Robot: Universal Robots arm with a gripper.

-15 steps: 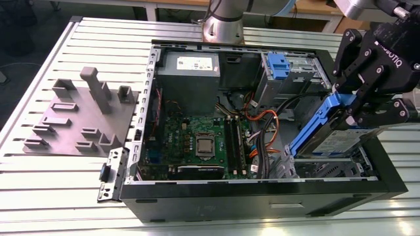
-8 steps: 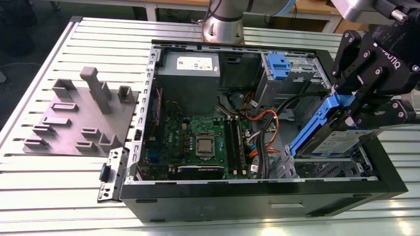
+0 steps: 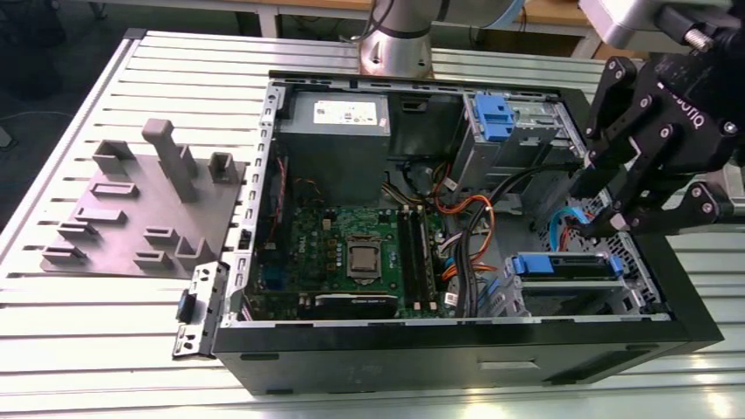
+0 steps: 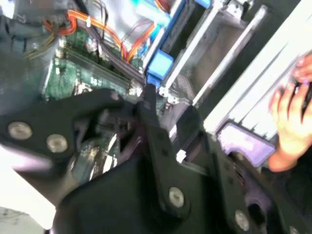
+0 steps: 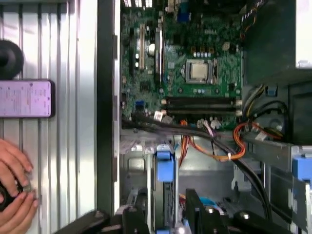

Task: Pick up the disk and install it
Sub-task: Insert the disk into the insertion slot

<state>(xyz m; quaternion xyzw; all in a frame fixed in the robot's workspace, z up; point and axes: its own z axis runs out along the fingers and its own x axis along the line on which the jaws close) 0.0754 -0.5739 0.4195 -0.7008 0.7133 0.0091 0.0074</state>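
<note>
Your gripper (image 3: pixel 634 220) hangs over the open computer case (image 3: pixel 466 349), above the corner of the case at the exterior view's right. It is released. In the first wrist view its two black fingers (image 5: pixel 195 212) stand apart with nothing between them, and through the gap you look straight down into the case.

The disk (image 3: pixel 567 271) is inside the case, standing on edge in a drive bay just below the gripper and apart from it. A blue rail runs along its upper edge. In the second wrist view you can see its silver face (image 4: pixel 144 14) with a pale blue patch, bordered by that rail. Beside the disk, toward the near wall of the case, one dark slot of the bay stands open.

Deeper in the case, orange cables (image 3: pixel 472 209) run from near the disk toward the green motherboard (image 3: pixel 349 253), which lies flat on the case floor. The grey power-supply box (image 3: pixel 338 131) sits against the far wall of the case. A metal cage with a blue latch (image 3: pixel 495 118) stands along the same wall.

Outside the case, toward the exterior view's left, a grey block with upright pegs (image 3: pixel 128 218) rests on the slatted table (image 3: pixel 70 349). In the first wrist view a phone (image 5: pixel 25 99) lies on the table just outside the case wall, and a person's hand (image 5: pixel 14 195) is near it.
</note>
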